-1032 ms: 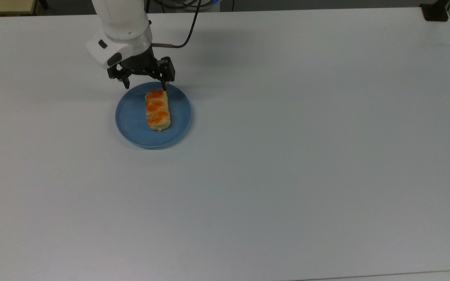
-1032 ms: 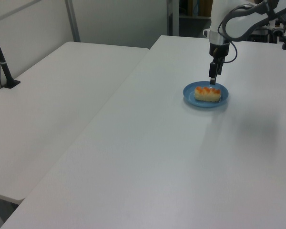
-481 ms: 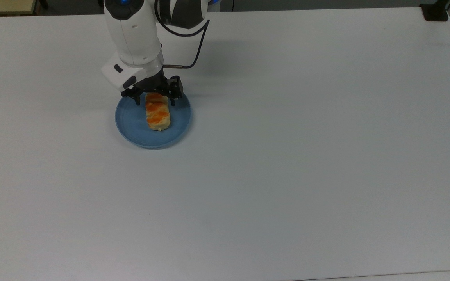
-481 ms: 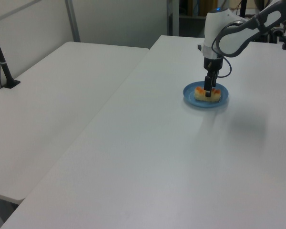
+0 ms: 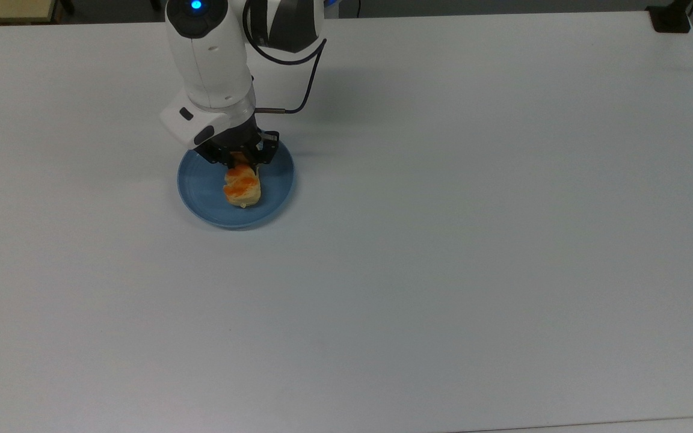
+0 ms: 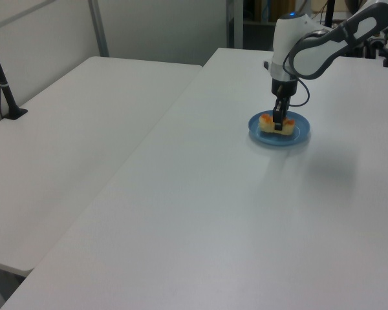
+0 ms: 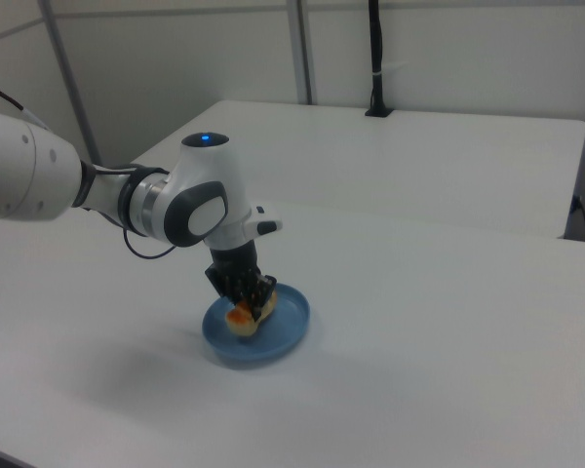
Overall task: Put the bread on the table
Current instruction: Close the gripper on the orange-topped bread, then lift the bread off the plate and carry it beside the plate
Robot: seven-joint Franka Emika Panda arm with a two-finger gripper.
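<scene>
Pincer [image 5: 239,161] has dropped from above the plate's far edge onto the bread [image 5: 242,186] over the last second. A second ago it hung wide, clear of the bun; half a second ago the fingers straddled its middle; now they look closed in on the middle, narrow, holding the bread.

Bread is on or just over the blue plate [image 5: 202,187], not yet on the surface [image 5: 473,240]. In the top view it looks shorter and slightly skewed versus earlier, so my read is the middle is squeezed or the bun is starting to tip up. Grasp step looks about done; lift and carry to bare surface remain.

Hard to make out:
- Wrist housing covers the far half of the bread in the top view, so the actual finger contact is hidden.
- Left view: one finger [image 6: 279,121] crosses the bun's middle [image 6: 268,123], the other is behind it.
- Right view: pincer [image 7: 246,291] sits on the bread [image 7: 242,317]; can't tell if the bun has left the plate [image 7: 285,327].

Risk, as I judge it: a middle grip on a soft bun may let it droop or slip.
</scene>
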